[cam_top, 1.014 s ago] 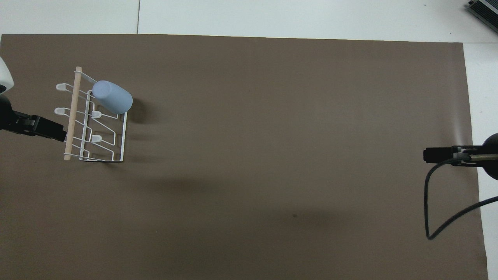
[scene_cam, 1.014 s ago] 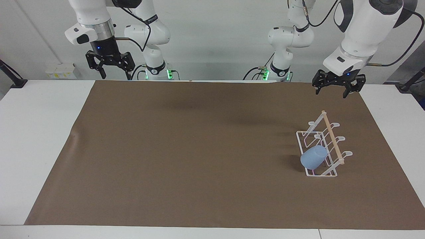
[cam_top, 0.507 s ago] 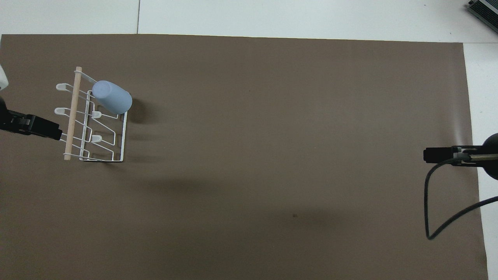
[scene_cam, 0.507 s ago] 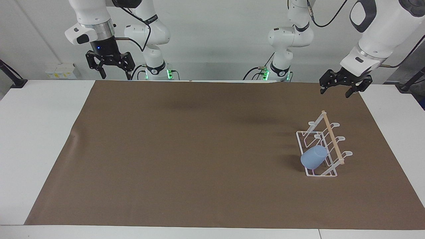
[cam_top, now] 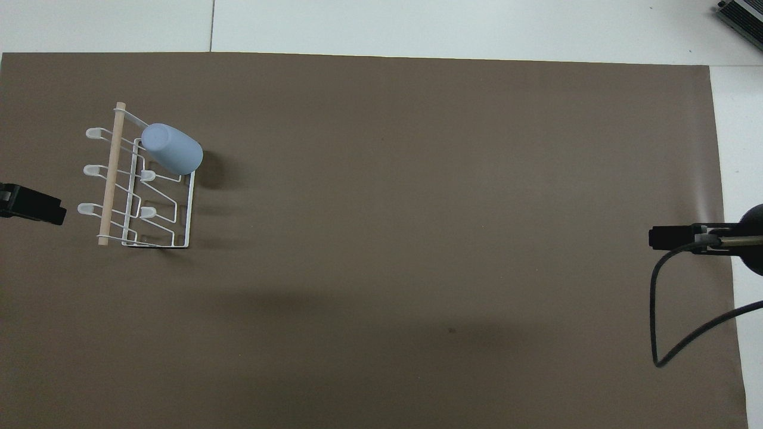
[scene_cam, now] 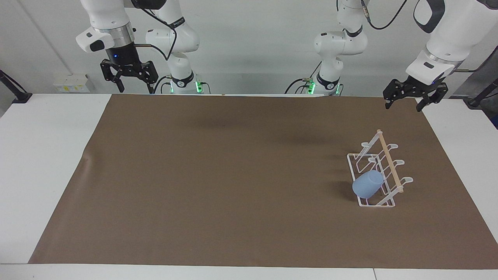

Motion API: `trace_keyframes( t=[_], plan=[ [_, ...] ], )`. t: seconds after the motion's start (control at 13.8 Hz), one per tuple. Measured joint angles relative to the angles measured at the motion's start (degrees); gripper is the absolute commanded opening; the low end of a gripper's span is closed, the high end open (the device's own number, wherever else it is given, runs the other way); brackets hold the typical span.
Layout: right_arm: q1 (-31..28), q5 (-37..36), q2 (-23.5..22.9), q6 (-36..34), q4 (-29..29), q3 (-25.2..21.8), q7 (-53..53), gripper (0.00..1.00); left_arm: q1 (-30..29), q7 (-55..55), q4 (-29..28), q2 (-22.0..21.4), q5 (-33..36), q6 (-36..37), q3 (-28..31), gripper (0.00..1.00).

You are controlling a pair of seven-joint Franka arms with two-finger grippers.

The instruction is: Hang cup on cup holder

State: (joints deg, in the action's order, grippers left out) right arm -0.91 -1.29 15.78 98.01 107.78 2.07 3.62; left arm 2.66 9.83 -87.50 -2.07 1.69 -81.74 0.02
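Observation:
The light-blue cup point(scene_cam: 367, 184) hangs tilted, mouth down, on a prong of the white wire cup holder point(scene_cam: 389, 163), at the rack's end farther from the robots. It also shows in the overhead view point(cam_top: 172, 149), on the cup holder point(cam_top: 113, 173). My left gripper point(scene_cam: 404, 104) is open and empty, raised over the mat's edge at the left arm's end, apart from the rack; its tip shows in the overhead view point(cam_top: 36, 205). My right gripper point(scene_cam: 134, 81) is open and empty, raised at the right arm's end, waiting.
A brown mat point(scene_cam: 233, 175) covers most of the white table point(scene_cam: 46, 155). A black cable point(cam_top: 673, 310) loops from the right arm over the mat's edge.
My left gripper has drawn back from above the cup holder toward the left arm's end of the table. The cup stays on the rack. The right arm has not moved.

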Motion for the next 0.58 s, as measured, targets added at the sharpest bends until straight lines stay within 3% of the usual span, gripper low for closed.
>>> trace_keyframes(
  t=[0.58],
  plan=[
    [0.0,0.0,0.0,0.0,0.0,0.0,0.0,1.00,-0.2,0.0,0.0,-0.8,-2.8,0.7,0.2,1.00]
  ],
)
